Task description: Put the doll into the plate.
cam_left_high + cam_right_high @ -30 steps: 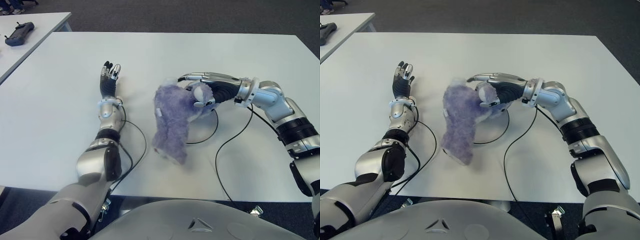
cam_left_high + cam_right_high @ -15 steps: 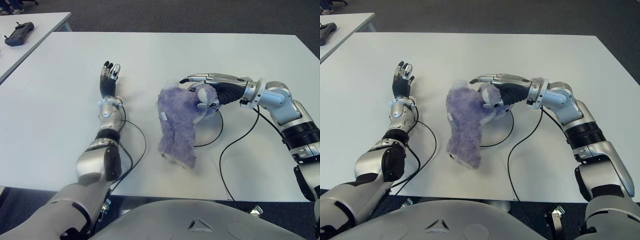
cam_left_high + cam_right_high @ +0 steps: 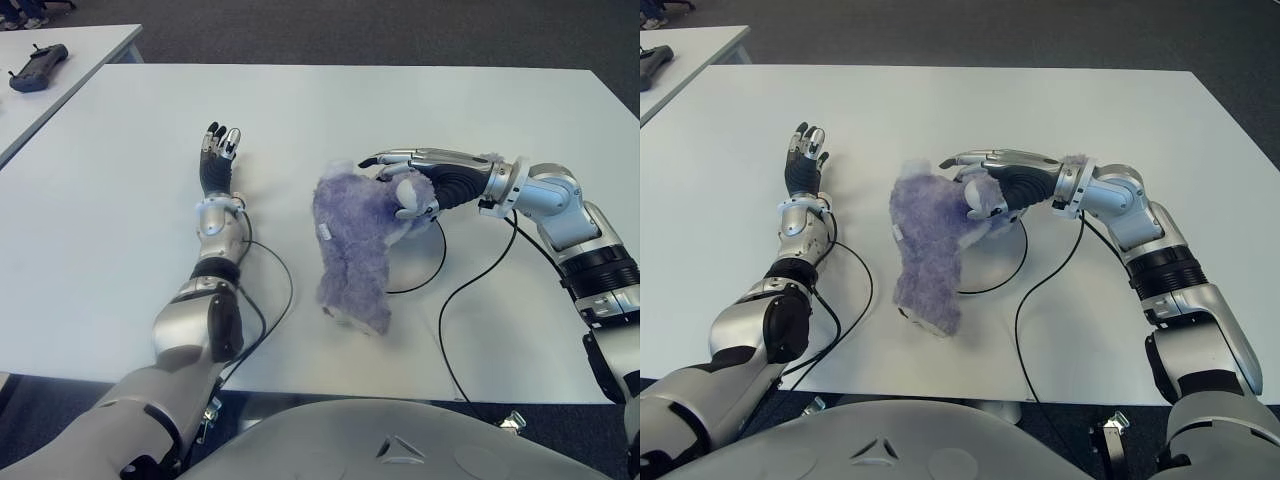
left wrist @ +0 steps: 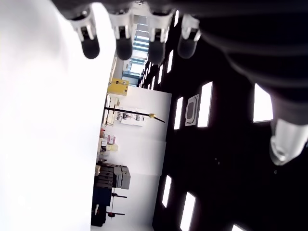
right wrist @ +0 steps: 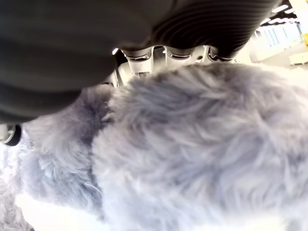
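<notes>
Lying nearest on the white bench (image 3: 90, 250), the purple doll's (image 3: 352, 240) lower end is seen touching the surface, while its upper end is gripped by the right robot hand (image 3: 415, 185) over a barely visible white plate (image 3: 1012, 240). Farther left, the left robot hand (image 3: 218, 155) is shown flat, fingers extended, holding nothing.

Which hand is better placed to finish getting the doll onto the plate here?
Right. The right hand grips the purple doll at its upper end, above the plate that shows mostly hidden beneath it. The left hand shows far off to the doll's left, fingers extended, holding nothing.
</notes>
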